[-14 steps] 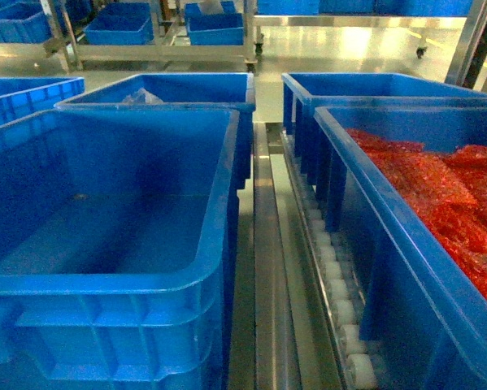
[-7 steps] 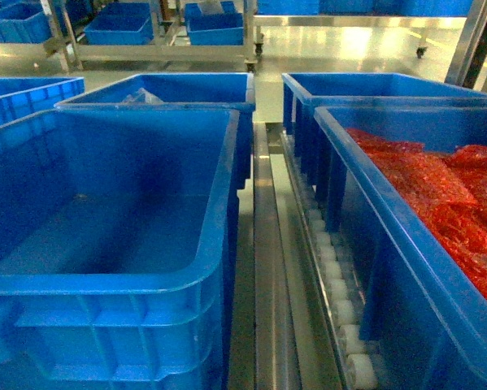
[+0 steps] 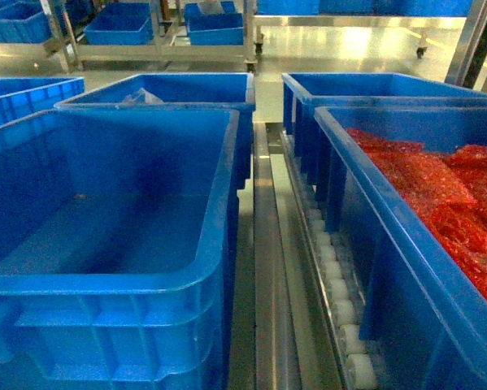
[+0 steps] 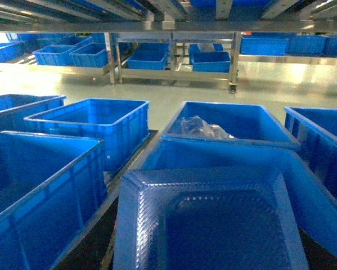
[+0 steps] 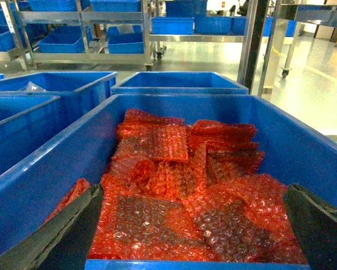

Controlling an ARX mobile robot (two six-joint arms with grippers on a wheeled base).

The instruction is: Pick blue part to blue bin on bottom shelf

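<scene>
Seemingly nearest the left arm, the ribbed blue part lies flat just under its wrist camera, over what looks like the blue bin; the left claw is partly seen, while the right claw gapes empty above red bags.

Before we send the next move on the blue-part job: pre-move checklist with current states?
1. Grip on the blue tray: most likely ok. It fills the lower middle of the left wrist view and the left gripper is partly visible.
2. Ribbed blue crate empty inside: ok.
3. Tray above that crate: looks ok, crate walls show around it.
4. Right gripper open, holding nothing: ok.
5. Right gripper away from the drop: ok, it hangs over the crate of red bubble-wrap bags.
6. Arm clearance in the head view: cannot tell, no arm shows.
</scene>
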